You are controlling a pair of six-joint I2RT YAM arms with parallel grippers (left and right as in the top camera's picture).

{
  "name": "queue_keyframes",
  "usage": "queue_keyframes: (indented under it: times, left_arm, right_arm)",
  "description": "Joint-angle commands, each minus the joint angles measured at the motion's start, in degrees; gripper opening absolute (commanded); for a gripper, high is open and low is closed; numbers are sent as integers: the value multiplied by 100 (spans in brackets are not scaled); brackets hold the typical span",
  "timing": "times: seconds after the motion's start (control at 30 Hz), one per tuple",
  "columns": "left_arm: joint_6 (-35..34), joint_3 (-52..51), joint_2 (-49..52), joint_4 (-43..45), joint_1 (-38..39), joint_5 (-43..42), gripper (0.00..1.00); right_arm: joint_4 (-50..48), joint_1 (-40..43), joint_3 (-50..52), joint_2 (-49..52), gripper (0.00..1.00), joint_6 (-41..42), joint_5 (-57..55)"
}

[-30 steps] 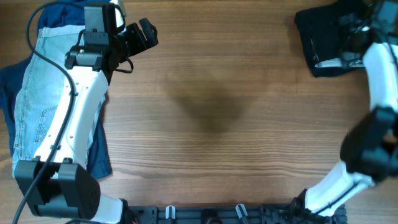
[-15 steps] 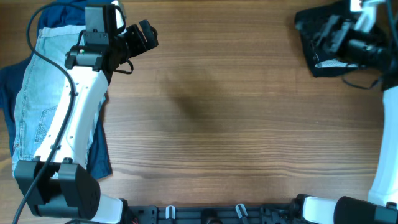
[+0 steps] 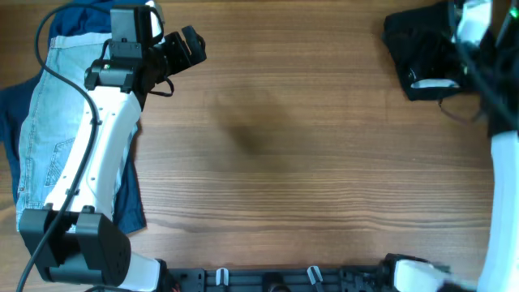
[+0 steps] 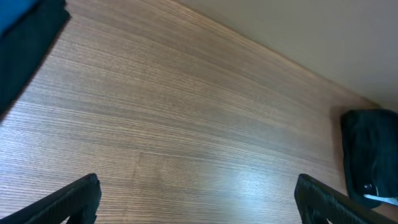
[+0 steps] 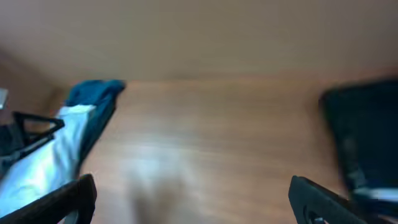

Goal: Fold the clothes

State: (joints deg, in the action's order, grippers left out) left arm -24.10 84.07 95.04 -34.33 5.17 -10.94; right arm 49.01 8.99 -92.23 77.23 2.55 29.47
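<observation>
Shorts (image 3: 409,61) lie bunched at 2 o'clock; both arms' jaws gape wide, empty. Right jaws should pinch an edge and drag it centreward, flat.

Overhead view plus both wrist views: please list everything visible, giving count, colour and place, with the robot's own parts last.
table: one, brown wood grain, fills the view
black shorts: one bundle, black with a small white patch, far right corner
denim shorts: one, light blue, left edge, partly under the left arm
dark blue garment: one, dark blue, beneath the denim shorts, showing around their edges
left arm: one, white and black with a black cable, over the denim shorts
right arm: one, white and black, right edge, blurred
left tool: one, black, open, empty, above bare table
right tool: one, black, open, empty, near the black shorts
</observation>
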Motion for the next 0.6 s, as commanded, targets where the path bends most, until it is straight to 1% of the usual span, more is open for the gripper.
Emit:
queue_keyframes:
  times: [0.0,0.03,0.07,0.1,0.17,0.23,0.3,0.33,0.4,0.47,0.57]
  left_arm:
    - [133,31,55,17,-20,52,100]
    - [133,31,55,17,-20,52,100]
    - [133,31,55,17,-20,52,100]
    - [133,31,55,17,-20,55,100]
    - [133,31,55,17,-20,52,100]
    - [133,31,55,17,-20,52,100]
    - [133,31,55,17,-20,52,100]
    - [133,31,55,17,-20,52,100]
    - [133,31,55,17,-20,52,100]
    - [133,31,55,17,-20,52,100]
    - [133,31,55,17,-20,52,100]
  right_arm:
    - [-721,-68,1104,-1622,100,-704,-614]
    - [-1141,-68,1788,-2159,100,-710,-787]
    - [-2061,-68,3154,-3077,100,-706,-1005]
    - [-2629,-68,3985,-3556,100,-702,-1019]
    - [-3606,-68,5327,-4334,100,-662,-1012]
    - [-4559,-68,6686,-5125,100,-433,-1016]
    - [-4999,-68,7517,-5696,100,-339,-1016]
    - [-5139,-68,8046,-6142,100,-339,-1016]
    - [-5130,-68,8574,-6710,100,-343,-1016]
    - [-5119,-68,8841,-7125,100,-361,-1019]
    - [-5084,-68,9016,-7458,100,-426,-1128]
